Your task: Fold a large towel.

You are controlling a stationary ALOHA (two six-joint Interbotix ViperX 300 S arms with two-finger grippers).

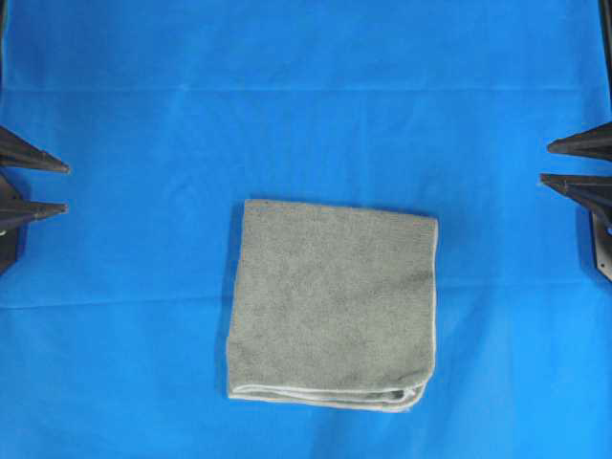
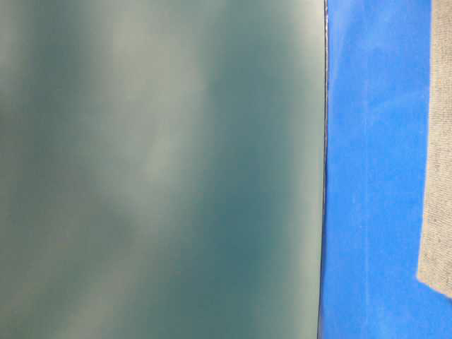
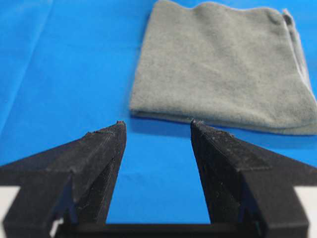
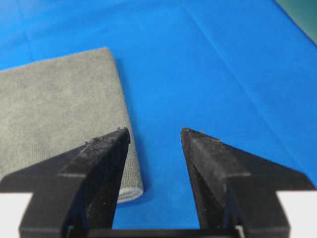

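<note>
- The towel point(image 1: 330, 301) lies folded into a compact, roughly square stack on the blue table cloth point(image 1: 306, 96), a bit below the middle of the overhead view.
- It's a fuzzy grey-green terry cloth, and the layered edges with the pale stitched trim show along the bottom side and around the lower right corner, so you can count a few layers there.
- The top edge and left edge look clean and straight, pretty tidy overall.
- The left gripper point(image 1: 67, 186) sits way over at the left edge of the overhead view, well apart from the towel. Its jaws are spread with nothing between them, just blue cloth showing through the gap in the left wrist view.
- The right gripper point(image 1: 545, 163) is parked at the right edge, also well apart from the towel, with its two fingers parted and holding nothing.
- In the right wrist view the towel's corner sits behind the left-hand finger point(image 4: 101, 168), but it's lying on the table, not pinched.
- The table-level view is mostly filled by a blurry grey-green surface point(image 2: 162, 169), too out of focus to say what it is, with a strip of blue cloth and a sliver of towel at the right.
</note>
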